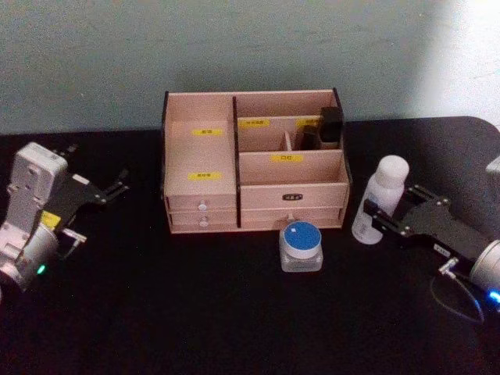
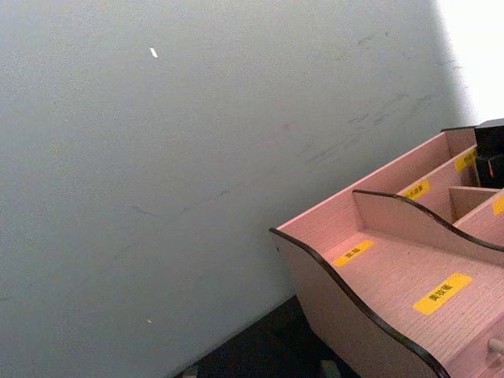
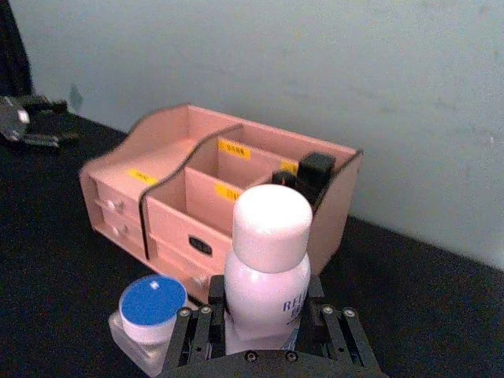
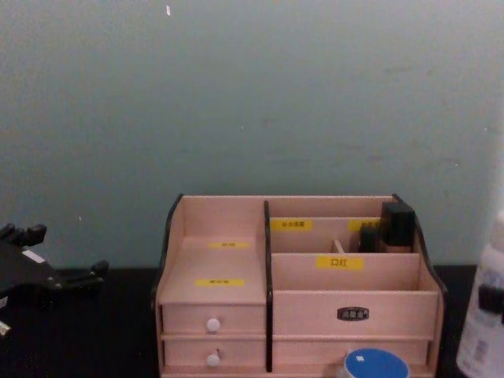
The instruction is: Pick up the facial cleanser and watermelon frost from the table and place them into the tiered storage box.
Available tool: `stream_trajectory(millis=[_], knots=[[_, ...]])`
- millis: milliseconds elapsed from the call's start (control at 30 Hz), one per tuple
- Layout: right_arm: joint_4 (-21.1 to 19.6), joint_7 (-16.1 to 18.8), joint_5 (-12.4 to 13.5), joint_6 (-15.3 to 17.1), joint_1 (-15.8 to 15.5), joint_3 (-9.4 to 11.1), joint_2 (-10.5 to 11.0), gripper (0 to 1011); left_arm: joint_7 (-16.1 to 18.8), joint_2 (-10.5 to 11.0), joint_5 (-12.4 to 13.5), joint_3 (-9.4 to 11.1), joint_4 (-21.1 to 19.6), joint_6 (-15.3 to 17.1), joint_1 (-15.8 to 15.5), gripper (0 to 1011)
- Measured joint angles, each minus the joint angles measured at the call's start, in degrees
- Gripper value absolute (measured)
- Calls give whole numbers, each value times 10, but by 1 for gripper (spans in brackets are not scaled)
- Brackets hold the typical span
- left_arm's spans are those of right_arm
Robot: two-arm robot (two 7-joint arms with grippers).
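Note:
The facial cleanser (image 1: 387, 183), a slim white bottle with blue print, is held tilted above the black table right of the tiered storage box (image 1: 293, 195). My right gripper (image 1: 383, 216) is shut on its lower body, one finger on each side, as the right wrist view shows with the facial cleanser (image 3: 272, 236) between the right gripper (image 3: 264, 324) fingers. The watermelon frost (image 1: 301, 241), a squat jar with a blue lid, sits just in front of the box's drawers, also seen as the watermelon frost (image 3: 152, 303) beside the bottle. My left gripper (image 1: 98, 212) hovers open left of the box.
A dark small container (image 1: 332, 125) occupies the box's back right compartment. The box's left stepped compartment (image 2: 394, 276) has only yellow labels in it. A grey-green wall rises close behind the box. Black tabletop stretches in front of and beside the box.

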Motion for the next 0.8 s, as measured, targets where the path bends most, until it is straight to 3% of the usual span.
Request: stream_trajectory(millis=[367,800], knots=[[-22,23,34,0,4,3,14,593,0,0,0,0,0,0,0,1001],[6,42,42,-13,48,-31,15,593,0,0,0,0,0,0,0,1001]])
